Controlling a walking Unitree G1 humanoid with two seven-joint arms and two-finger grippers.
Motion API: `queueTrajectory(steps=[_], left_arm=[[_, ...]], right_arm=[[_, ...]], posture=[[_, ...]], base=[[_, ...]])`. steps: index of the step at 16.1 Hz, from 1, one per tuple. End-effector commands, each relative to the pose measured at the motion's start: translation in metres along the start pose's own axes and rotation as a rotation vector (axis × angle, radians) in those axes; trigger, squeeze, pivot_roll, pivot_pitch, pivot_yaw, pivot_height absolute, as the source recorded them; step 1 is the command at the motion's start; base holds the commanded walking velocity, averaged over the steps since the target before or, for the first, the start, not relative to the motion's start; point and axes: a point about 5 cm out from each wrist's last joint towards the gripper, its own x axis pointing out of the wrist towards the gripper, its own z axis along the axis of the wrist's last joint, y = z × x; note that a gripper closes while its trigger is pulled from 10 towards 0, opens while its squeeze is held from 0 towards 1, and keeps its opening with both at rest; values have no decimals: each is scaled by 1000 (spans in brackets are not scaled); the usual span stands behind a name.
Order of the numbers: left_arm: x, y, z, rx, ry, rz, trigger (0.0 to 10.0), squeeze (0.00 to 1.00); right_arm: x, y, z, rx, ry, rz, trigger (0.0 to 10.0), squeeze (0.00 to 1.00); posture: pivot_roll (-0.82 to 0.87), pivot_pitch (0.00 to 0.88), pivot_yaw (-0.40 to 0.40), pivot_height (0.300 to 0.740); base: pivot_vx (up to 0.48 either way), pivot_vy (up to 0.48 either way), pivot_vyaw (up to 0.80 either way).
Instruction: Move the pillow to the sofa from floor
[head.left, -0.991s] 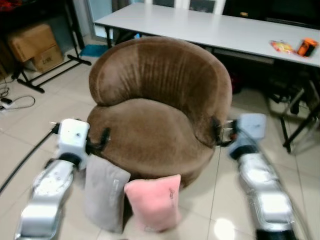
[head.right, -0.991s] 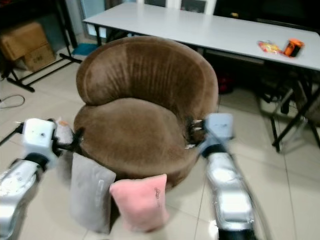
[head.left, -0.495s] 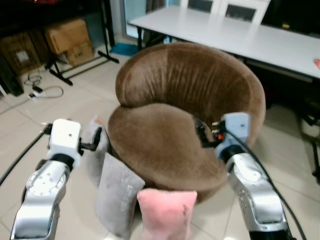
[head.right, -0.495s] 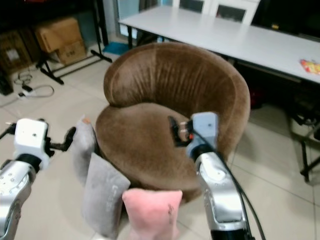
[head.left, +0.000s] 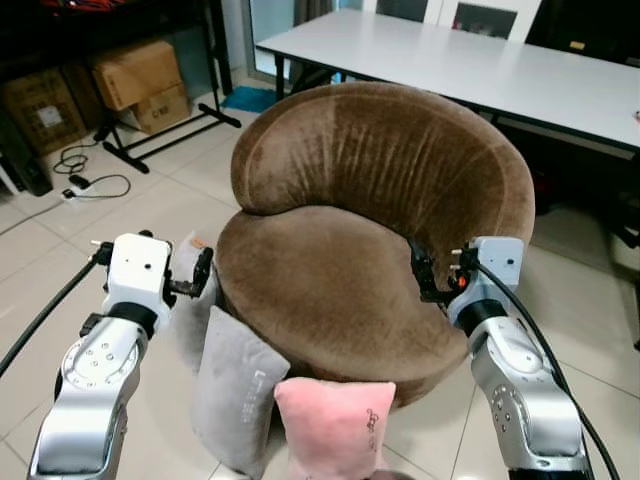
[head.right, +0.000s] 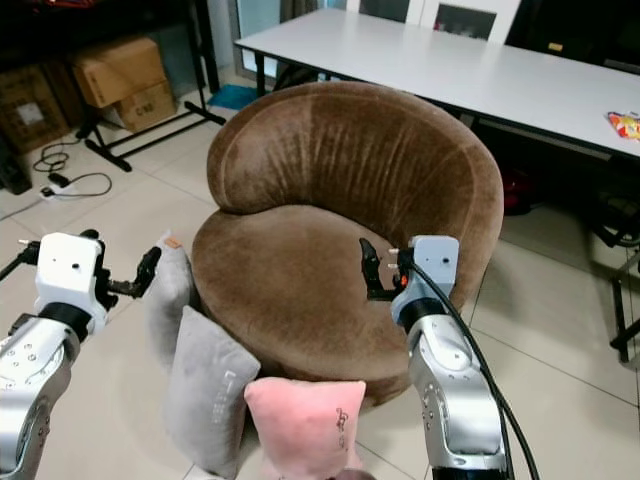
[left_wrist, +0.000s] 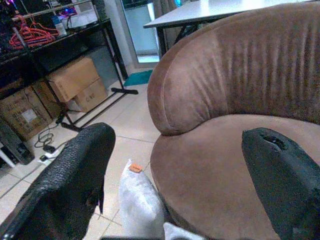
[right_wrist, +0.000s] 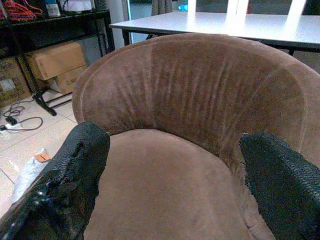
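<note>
1. Nearest, at 6 o'clock, a pink pillow (head.left: 335, 427) stands on the tiled floor (head.left: 60, 250) against the sofa's front.
2. A grey pillow (head.left: 235, 403) leans just beside it at 7 o'clock, with a second grey pillow (head.left: 190, 310) behind, touching the sofa's side.
3. The left gripper (head.left: 203, 272) hovers at 9 o'clock above that second pillow, fingers (left_wrist: 70, 185) spread wide, holding nothing.
4. The right gripper (head.left: 425, 275) hangs at 3 o'clock over the seat's edge, fingers (right_wrist: 75, 170) wide apart and empty.
5. The round brown sofa (head.left: 380, 170) fills the centre.
6. At 12 o'clock stands a white table (head.left: 450, 60); at 10 o'clock, cardboard boxes (head.left: 135, 80).
</note>
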Motion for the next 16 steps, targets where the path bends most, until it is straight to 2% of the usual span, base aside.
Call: queueTrajectory(steps=[1, 3, 4, 9, 12, 15, 16], left_arm=[[-1, 0, 2, 17, -15, -8, 10000, 0], [-1, 1, 3, 41, -36, 17, 10000, 0], [-1, 1, 3, 42, -41, 21, 10000, 0], [-1, 1, 3, 24, -69, 31, 10000, 0], [-3, 0, 2, -13, -72, 15, 10000, 0], [-4, -1, 1, -13, -64, 18, 10000, 0], [-4, -2, 0, -14, -61, 13, 10000, 0]], right_arm=[[-2, -1, 1, 14, 1, -6, 10000, 1000], [-1, -4, 4, -77, -24, -25, 10000, 1000], [0, -3, 4, -49, -27, -10, 10000, 1000], [2, -4, 4, -74, -5, -49, 10000, 1000], [3, -3, 2, -80, 8, -44, 10000, 1000], [2, -5, 2, -111, 11, -48, 10000, 1000], [4, -6, 1, -116, 24, -54, 10000, 1000]], posture=[[-62, 0, -9, 675], [-62, 0, -9, 650], [-62, 0, -9, 640], [-63, 0, -21, 605], [-64, 0, -25, 605], [-65, 0, -31, 605], [-66, 0, -31, 605]], base=[[0, 0, 0], [0, 0, 0], [0, 0, 0], [0, 0, 0], [0, 0, 0], [274, 0, 0], [311, 0, 800]])
